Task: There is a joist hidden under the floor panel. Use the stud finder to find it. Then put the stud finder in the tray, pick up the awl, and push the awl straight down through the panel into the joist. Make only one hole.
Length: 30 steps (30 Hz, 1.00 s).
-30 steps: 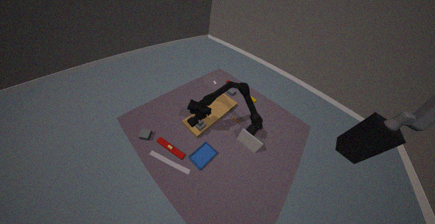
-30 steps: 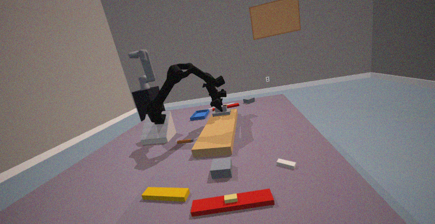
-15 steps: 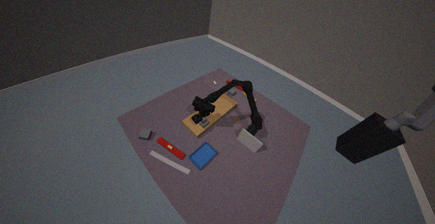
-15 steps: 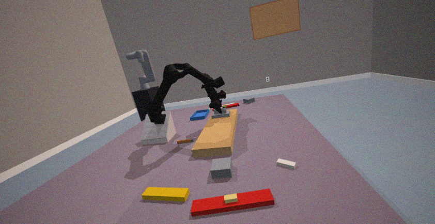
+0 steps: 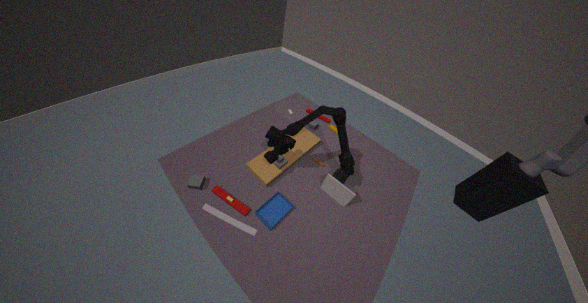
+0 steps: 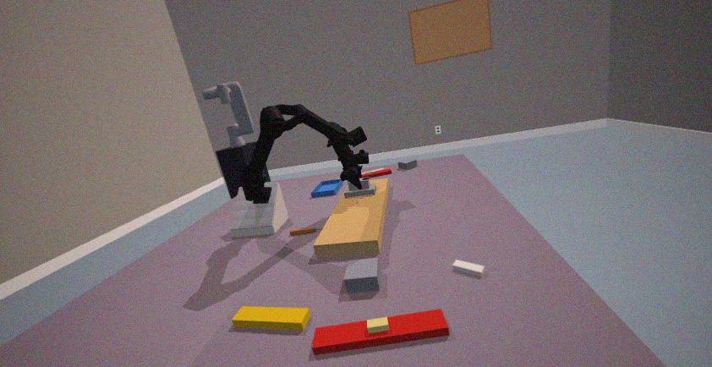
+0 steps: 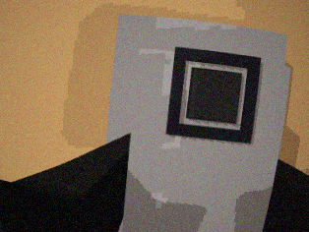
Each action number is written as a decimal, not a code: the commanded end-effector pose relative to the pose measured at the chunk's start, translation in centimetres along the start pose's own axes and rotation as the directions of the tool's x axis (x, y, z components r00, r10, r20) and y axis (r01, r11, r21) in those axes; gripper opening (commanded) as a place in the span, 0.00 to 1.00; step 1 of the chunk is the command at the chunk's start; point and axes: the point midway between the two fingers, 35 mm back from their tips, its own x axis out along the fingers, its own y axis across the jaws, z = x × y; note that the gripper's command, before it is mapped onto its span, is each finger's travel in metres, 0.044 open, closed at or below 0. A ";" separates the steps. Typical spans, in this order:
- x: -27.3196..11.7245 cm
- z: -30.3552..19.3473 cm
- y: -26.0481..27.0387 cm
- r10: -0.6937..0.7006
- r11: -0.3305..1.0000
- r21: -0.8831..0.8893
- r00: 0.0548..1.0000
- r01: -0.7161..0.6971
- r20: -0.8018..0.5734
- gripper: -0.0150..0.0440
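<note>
The grey stud finder [image 5: 281,163] [image 6: 359,191] [image 7: 148,98] is at the far part of the wooden floor panel [image 5: 306,140] [image 6: 348,230] [image 7: 34,74], on or just above its top. My gripper [image 5: 278,158] [image 6: 358,181] is shut on the stud finder. Its square screen, dark inside a black frame, shows in the wrist view; no lit mark is visible on it. The awl [image 5: 318,161] [image 6: 303,231] with its orange handle lies on the mat beside the panel, on the side of the arm's base. The blue tray [image 5: 274,211] [image 6: 326,188] is empty.
Around the panel lie red levels [image 5: 222,193] [image 6: 413,323], a white strip [image 5: 229,218], grey blocks [image 5: 196,181] [image 6: 361,276], a yellow block [image 6: 271,317] and a small white block [image 6: 468,267]. A pale slanted block [image 5: 337,190] stands by the arm's base.
</note>
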 end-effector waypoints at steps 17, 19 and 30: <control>0.1 0.0 -5.6 -0.010 1.000 0.002 1.000 0.010 -0.001 0.25; 0.1 0.0 -6.1 -0.011 1.000 0.002 1.000 0.011 -0.001 0.25; 0.1 0.0 -8.9 -0.012 1.000 0.001 1.000 0.012 -0.002 0.25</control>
